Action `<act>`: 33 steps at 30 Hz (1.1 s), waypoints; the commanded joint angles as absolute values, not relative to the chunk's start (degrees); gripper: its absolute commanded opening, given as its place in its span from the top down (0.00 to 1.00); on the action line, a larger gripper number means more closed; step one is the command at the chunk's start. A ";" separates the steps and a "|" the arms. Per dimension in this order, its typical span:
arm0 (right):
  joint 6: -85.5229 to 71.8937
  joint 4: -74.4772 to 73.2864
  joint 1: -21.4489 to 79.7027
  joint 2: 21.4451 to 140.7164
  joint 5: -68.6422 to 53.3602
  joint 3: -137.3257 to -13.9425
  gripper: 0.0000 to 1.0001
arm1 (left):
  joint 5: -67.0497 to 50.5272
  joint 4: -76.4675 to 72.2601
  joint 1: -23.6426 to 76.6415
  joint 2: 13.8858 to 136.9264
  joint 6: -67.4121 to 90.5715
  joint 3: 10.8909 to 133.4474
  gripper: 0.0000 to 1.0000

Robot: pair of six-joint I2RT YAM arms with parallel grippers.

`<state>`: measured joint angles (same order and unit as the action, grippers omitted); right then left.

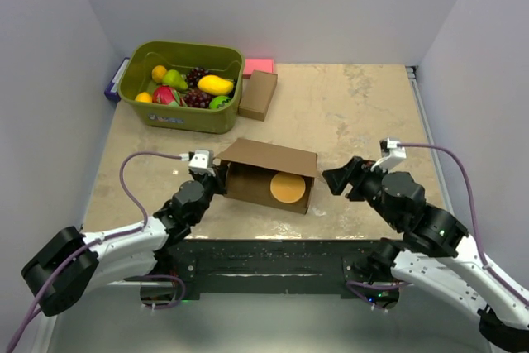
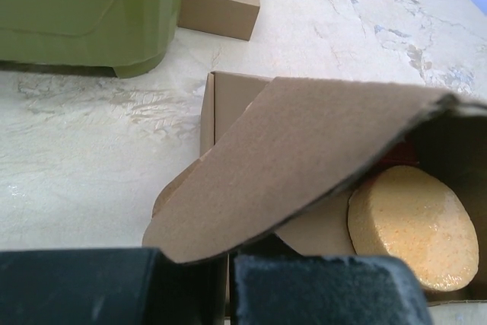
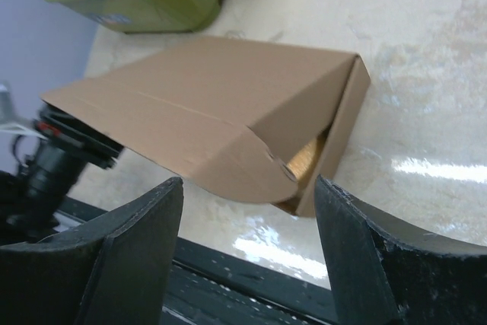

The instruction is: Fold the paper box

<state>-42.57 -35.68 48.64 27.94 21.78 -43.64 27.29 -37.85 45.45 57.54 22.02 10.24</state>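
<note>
The paper box (image 1: 269, 159) stands at the table's middle, its lid raised and slanting over the open front. A round yellow disc (image 1: 287, 188) lies inside. My left gripper (image 1: 216, 179) is at the box's left end, shut on a thin cardboard wall of it. In the left wrist view the curved lid flap (image 2: 304, 150) hangs over the fingers (image 2: 319, 291) and the disc (image 2: 415, 222) shows to the right. My right gripper (image 1: 335, 179) is open just right of the box, apart from it. The right wrist view shows the box (image 3: 205, 112) beyond the wide-spread fingers (image 3: 358, 256).
A green basket (image 1: 182, 117) of toy fruit stands at the back left. A small brown cardboard box (image 1: 259, 94) and a pink block (image 1: 259, 65) lie beside it. A black strip (image 1: 264, 258) runs along the near edge between the arm bases.
</note>
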 commanded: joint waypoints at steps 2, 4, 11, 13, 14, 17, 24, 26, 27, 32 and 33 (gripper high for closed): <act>-39.12 -27.09 48.69 35.66 23.82 -50.88 0.27 | 25.14 -31.38 45.79 54.68 22.94 8.70 0.87; -37.71 -21.83 48.69 38.48 24.08 -52.29 0.27 | 24.96 -29.81 45.79 53.44 23.29 8.70 0.80; -37.35 -10.30 48.78 53.69 16.89 -52.65 0.33 | 23.03 -25.32 45.79 47.73 24.08 9.31 0.52; -38.14 -6.62 48.78 56.68 14.08 -50.72 0.35 | 22.33 -22.77 45.79 45.54 24.34 9.58 0.42; -39.01 -5.55 48.78 57.30 13.54 -49.84 0.35 | 22.24 -21.89 45.79 44.57 24.78 9.67 0.39; -40.42 -1.94 49.13 58.80 12.13 -46.59 0.36 | 21.18 -17.76 45.79 40.35 26.10 9.67 0.30; -41.22 -0.26 49.31 58.98 12.83 -42.19 0.36 | 17.59 1.01 45.79 28.58 33.48 14.31 0.22; -41.13 -0.35 49.31 58.62 13.36 -41.84 0.35 | 17.14 6.30 45.79 25.85 36.02 16.25 0.22; -41.05 -0.44 49.31 58.54 13.97 -41.57 0.34 | 16.36 10.33 45.79 25.23 36.64 18.26 0.21; -40.70 -0.26 49.31 58.27 15.29 -41.05 0.32 | 13.45 20.55 45.79 21.27 37.71 25.04 0.21; -40.69 -0.35 49.31 58.27 15.38 -40.96 0.32 | 12.23 23.35 45.79 20.83 37.53 28.09 0.21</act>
<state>-40.45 -3.11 48.86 59.42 13.80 -41.52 16.25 11.86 45.52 22.98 35.22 20.10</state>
